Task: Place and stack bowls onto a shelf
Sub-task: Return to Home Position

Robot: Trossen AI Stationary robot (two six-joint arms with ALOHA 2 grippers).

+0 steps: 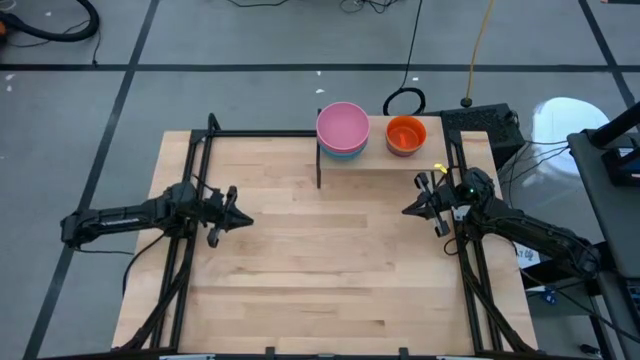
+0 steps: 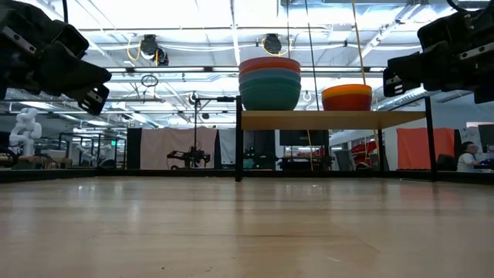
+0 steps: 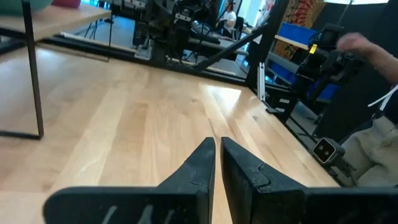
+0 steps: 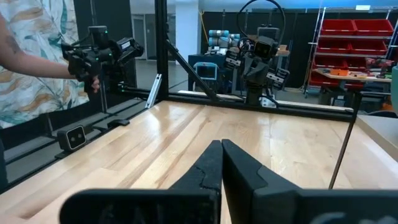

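The shelf [image 1: 378, 166], a light-wood board on thin black legs, stands at the table's far edge, right of centre. On its left end sits a nested stack of bowls [image 1: 342, 128], pink on top and teal lowest [image 2: 269, 93]. To its right on the board [image 2: 332, 119] rests an orange bowl [image 1: 405, 135]. My left gripper [image 1: 243, 222] hovers over the table's left side, pointing level toward the right, with a narrow gap between its fingers [image 3: 218, 146] and nothing in it. My right gripper [image 1: 407, 210] hovers over the right side, shut and empty [image 4: 221, 146].
Black frame rails [image 1: 195, 200] run along the table's left, right and far edges. A shelf leg [image 3: 32, 68] stands on the table ahead of my left gripper. A person's hand [image 3: 367, 45] and arm [image 4: 31, 62] show beyond the table's sides.
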